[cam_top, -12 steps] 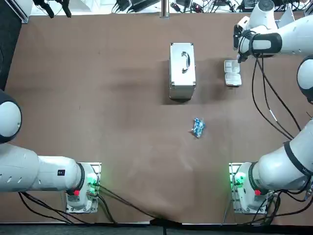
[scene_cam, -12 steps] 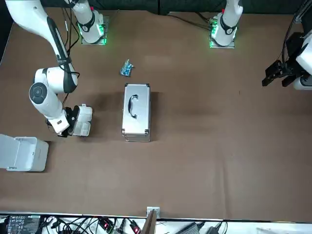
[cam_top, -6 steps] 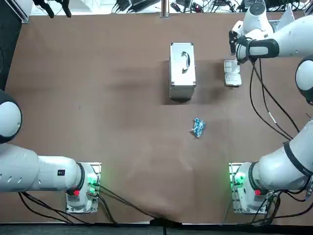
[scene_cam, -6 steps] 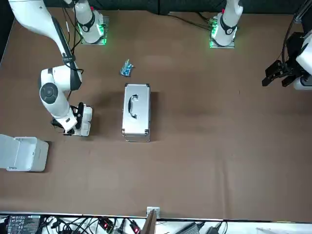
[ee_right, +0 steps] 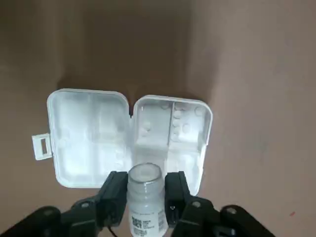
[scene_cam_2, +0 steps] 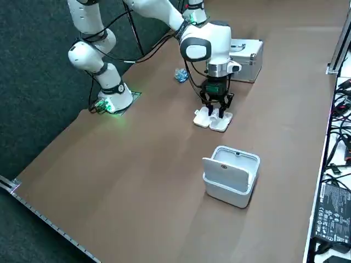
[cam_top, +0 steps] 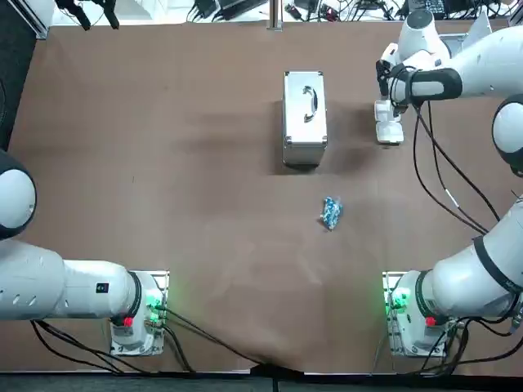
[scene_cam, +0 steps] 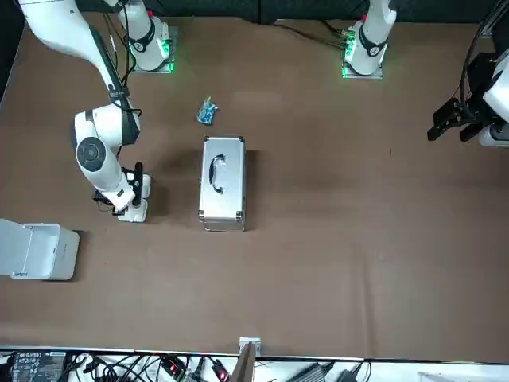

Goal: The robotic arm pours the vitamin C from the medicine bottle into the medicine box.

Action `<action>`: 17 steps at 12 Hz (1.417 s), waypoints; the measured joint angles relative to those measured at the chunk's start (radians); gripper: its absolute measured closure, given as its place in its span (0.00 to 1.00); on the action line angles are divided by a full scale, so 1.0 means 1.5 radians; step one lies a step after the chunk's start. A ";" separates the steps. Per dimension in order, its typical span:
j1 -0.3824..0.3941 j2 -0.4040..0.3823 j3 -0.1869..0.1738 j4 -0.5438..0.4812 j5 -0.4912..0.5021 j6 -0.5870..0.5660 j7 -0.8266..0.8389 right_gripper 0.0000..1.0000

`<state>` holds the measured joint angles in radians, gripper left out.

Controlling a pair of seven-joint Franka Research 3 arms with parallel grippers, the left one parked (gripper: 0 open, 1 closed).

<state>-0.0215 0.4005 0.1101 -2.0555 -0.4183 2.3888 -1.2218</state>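
- The right gripper (ee_right: 144,183) hangs fingers-down over the medicine box (ee_right: 128,136), at about 1 o'clock from the table's (cam_top: 163,163) middle in the top view.
- Its two dark fingers (ee_right: 114,190) are closed on the medicine bottle (ee_right: 144,200) — one pad on each side of the white body, just under the top end.
- The bottle is white with a printed label on its side. Its round white top end points away from the wrist, toward the box below. Whether a cap sits on it cannot be told.
- In the wrist view the bottle's top lies over the near edge of the box, about where the two halves meet.
- The medicine box lies open and flat on the table — two white halves joined at a hinge, only one split into compartments. The outer edge of one half carries a small latch tab.
- Small pale round spots show in several compartments of the other half. They are too small to say whether they are tablets.
- In the top view the box sits at 3 o'clock from the metal case (cam_top: 304,117), apart from it, and the gripper hides its far half.
- The metal case lies on its side with its handle facing up.
- A small blue packet (cam_top: 330,212) lies at 5 o'clock from the case, well apart from the box.
- In the right side view a white bin (scene_cam_2: 230,175) with its lid raised stands at 5 o'clock from the box, clear of it.
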 joint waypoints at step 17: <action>0.024 0.004 0.032 0.012 -0.201 -0.066 0.261 0.57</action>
<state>0.0142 0.4061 0.1581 -2.0382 -0.7198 2.2896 -0.8296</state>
